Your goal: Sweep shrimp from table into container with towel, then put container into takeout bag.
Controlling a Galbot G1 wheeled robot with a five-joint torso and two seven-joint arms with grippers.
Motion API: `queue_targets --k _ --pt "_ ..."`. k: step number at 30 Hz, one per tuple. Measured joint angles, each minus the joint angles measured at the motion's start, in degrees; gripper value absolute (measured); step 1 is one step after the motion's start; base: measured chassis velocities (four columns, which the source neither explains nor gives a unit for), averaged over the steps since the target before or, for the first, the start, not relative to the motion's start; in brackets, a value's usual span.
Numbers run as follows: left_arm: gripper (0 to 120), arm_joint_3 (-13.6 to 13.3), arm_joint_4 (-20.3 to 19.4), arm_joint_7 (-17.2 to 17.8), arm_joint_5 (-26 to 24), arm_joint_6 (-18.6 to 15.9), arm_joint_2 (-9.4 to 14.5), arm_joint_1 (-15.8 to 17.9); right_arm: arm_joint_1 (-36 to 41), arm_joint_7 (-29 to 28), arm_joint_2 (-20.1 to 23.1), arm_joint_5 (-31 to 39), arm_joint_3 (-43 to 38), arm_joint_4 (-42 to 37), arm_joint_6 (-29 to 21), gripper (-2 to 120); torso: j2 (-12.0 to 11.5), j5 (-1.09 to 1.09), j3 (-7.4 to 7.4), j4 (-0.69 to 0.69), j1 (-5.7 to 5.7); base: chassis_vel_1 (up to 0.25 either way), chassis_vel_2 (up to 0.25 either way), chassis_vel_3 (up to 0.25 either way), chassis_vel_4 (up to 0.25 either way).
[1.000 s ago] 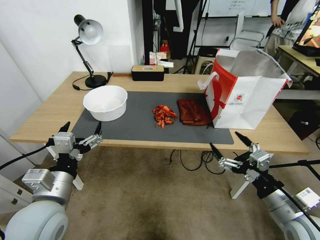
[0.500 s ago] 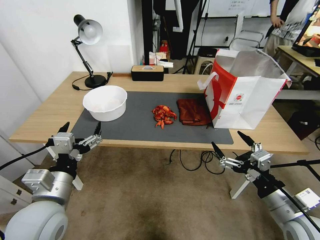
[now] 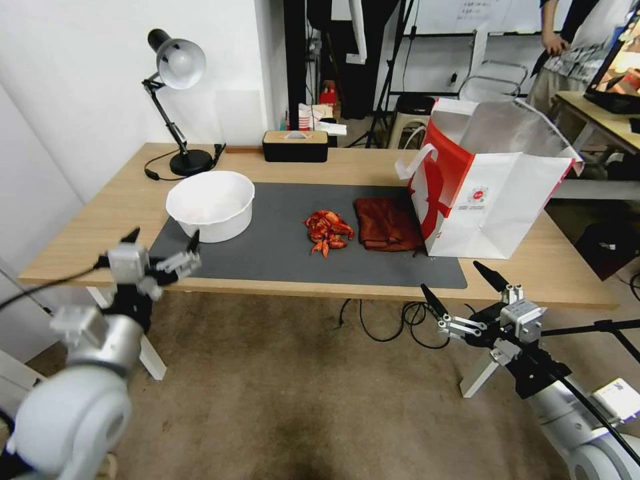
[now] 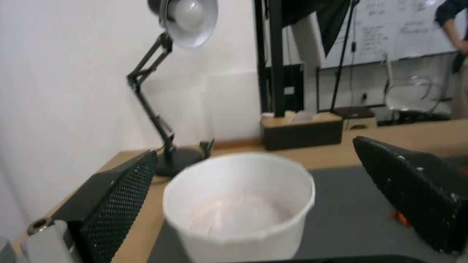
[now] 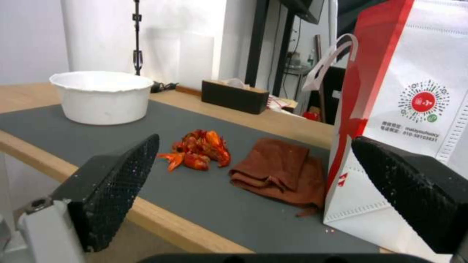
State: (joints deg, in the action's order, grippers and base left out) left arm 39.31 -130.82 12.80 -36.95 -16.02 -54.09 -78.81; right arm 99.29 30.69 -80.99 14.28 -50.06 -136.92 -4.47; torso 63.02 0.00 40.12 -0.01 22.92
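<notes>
A pile of red-orange shrimp [image 3: 328, 233] [image 5: 199, 150] lies mid-mat on the light-wood table [image 3: 107, 213]. Just right of it is the folded rust-red towel [image 3: 387, 223] [image 5: 283, 171], lying against the foot of the white-and-red takeout bag [image 3: 490, 187] [image 5: 414, 109], which stands open. The white round container [image 3: 211, 205] [image 4: 239, 208] [image 5: 101, 95] sits at the mat's left end. My left gripper [image 3: 163, 239] [image 4: 254, 147] hangs open at the table's front edge, just short of the container. The right gripper [image 3: 453, 281] [image 5: 257, 138] is open above table height at the front edge, facing shrimp and towel.
A black desk lamp [image 3: 175, 100] [image 4: 170, 73] stands at the back left and a dark tissue box [image 3: 295, 145] at the back middle. The grey mat [image 3: 280, 253] covers the table's centre. Cables [image 3: 393, 320] hang under the front edge.
My left arm has lifted and moved forward, bringing its open gripper up to the table edge near the container. The right gripper has barely shifted.
</notes>
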Motion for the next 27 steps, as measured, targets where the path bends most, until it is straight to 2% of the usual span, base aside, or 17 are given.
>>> queue_targets --k 1,2,3,4,5,8,9,12,13,14,17,18,21,22,25,26,27 --pt "100 0.00 0.00 0.00 0.00 0.00 0.00 0.00 0.00 0.00 0.00 0.00 0.00 0.00 0.00 100 0.00 0.00 0.00 0.00 0.00 0.000 0.000 0.000 0.000" --pt "100 -0.69 1.75 0.09 -3.00 -0.76 2.46 3.08 0.16 0.01 -0.08 -0.10 -0.07 -0.15 0.00 100 0.00 0.01 0.00 0.00 0.00 0.000 0.000 0.000 0.000" --pt "100 -1.33 2.89 0.09 -4.84 -1.23 3.91 4.96 0.25 0.02 -0.10 -0.17 -0.11 -0.24 0.01 100 0.00 0.00 0.00 0.00 0.00 0.000 0.000 0.000 0.000" --pt "100 -2.71 5.19 0.11 -8.34 -2.05 6.23 8.45 0.47 0.02 -0.25 -0.33 -0.17 -0.44 0.06 100 -0.01 0.00 0.00 0.01 0.00 0.000 0.000 0.000 0.000" --pt "100 -2.71 5.19 0.11 -8.34 -2.05 6.23 8.45 0.47 0.02 -0.25 -0.33 -0.17 -0.44 0.06 100 -0.01 0.00 0.00 0.01 0.00 0.000 0.000 0.000 0.000" --pt "100 -8.13 11.61 0.16 -15.25 -3.60 10.28 18.34 0.97 0.04 -0.67 -0.80 -0.25 -0.79 0.23 100 -0.01 -0.01 0.00 0.01 0.00 0.000 0.000 0.000 0.000" --pt "100 -8.13 11.61 0.16 -15.25 -3.60 10.28 18.34 0.97 0.04 -0.67 -0.80 -0.25 -0.79 0.23 100 -0.01 -0.01 0.00 0.01 0.00 0.000 0.000 0.000 0.000" --pt "100 -15.28 17.92 -0.36 -19.42 -5.26 12.24 28.19 1.41 0.08 -1.03 -1.09 -0.40 -1.12 0.40 100 -0.01 0.01 -0.01 0.00 0.00 0.000 0.000 0.000 0.000" --pt "100 -15.28 17.92 -0.36 -19.42 -5.26 12.24 28.19 1.41 0.08 -1.03 -1.09 -0.40 -1.12 0.40 100 -0.01 0.01 -0.01 0.00 0.00 0.000 0.000 0.000 0.000" --pt "100 -17.99 20.31 -1.33 -19.87 -5.35 12.68 31.04 1.54 0.08 -1.06 -1.16 -0.48 -1.18 0.44 100 -0.01 -0.01 -0.01 0.00 0.00 0.000 0.000 0.000 0.000" --pt "100 -26.38 28.18 -7.46 -20.17 -3.40 14.05 38.85 2.02 0.09 -1.15 -1.27 -0.86 -1.26 0.80 100 -0.01 -0.01 -0.01 -0.01 0.00 0.000 0.000 0.000 0.000" --pt "100 -26.38 28.18 -7.46 -20.17 -3.40 14.05 38.85 2.02 0.09 -1.15 -1.27 -0.86 -1.26 0.80 100 -0.01 -0.01 -0.01 -0.01 0.00 0.000 0.000 0.000 0.000" --pt "100 -32.67 36.81 -15.83 -18.82 0.24 16.33 45.78 2.51 0.09 -1.25 -1.38 -1.24 -1.20 1.47 100 -0.01 0.00 0.00 -0.01 0.01 0.000 0.000 0.000 0.000" --pt "100 -32.67 36.81 -15.83 -18.82 0.24 16.33 45.78 2.51 0.09 -1.25 -1.38 -1.24 -1.20 1.47 100 -0.01 0.00 0.00 -0.01 0.01 0.000 0.000 0.000 0.000" --pt "100 -34.45 40.80 -24.46 -15.53 1.19 19.19 48.84 2.80 0.09 -1.36 -1.57 -1.30 -0.71 2.13 100 -0.01 -0.01 -0.01 0.02 0.01 0.000 0.000 0.000 0.000" --pt "100 -34.45 40.80 -24.46 -15.53 1.19 19.19 48.84 2.80 0.09 -1.36 -1.57 -1.30 -0.71 2.13 100 -0.01 -0.01 -0.01 0.02 0.01 0.000 0.000 0.000 0.000" --pt "100 -34.41 41.72 -29.31 -12.91 1.33 20.28 49.28 2.81 0.09 -1.41 -1.63 -1.29 -0.50 2.33 100 -0.01 0.00 -0.02 0.02 0.00 0.000 0.000 0.000 0.000"
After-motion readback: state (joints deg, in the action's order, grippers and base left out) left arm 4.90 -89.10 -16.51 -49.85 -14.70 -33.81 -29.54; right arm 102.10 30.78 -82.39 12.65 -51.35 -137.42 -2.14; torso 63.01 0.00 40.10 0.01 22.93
